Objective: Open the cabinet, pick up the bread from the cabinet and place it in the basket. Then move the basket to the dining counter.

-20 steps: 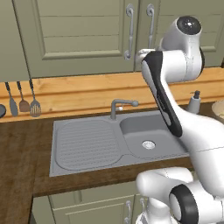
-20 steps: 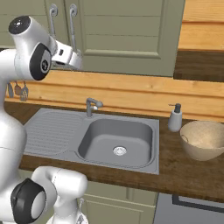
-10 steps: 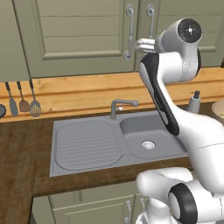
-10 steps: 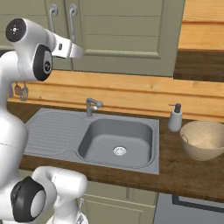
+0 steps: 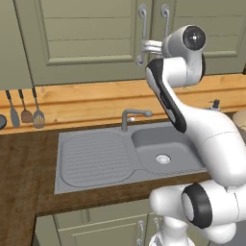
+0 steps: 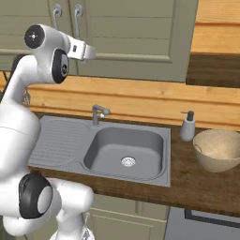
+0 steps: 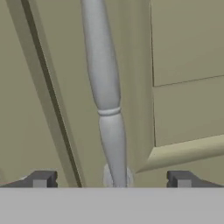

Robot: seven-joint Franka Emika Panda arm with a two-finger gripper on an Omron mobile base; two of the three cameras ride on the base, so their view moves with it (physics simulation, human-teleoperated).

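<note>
Reaching up at the cabinet, the gripper has its two fingertips spread wide apart, straddling one silver handle without touching it. Two curved handles flank the door seam. One basket sits on the worktop beside one soap dispenser. Several utensils hang left of the sink.

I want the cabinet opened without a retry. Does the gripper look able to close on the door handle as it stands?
Probably yes. In the hand view the handle runs up between the two open fingertips, with nothing between them and the cabinet door. The gripper sits right at the handles; neither fingertip touches them.
</note>
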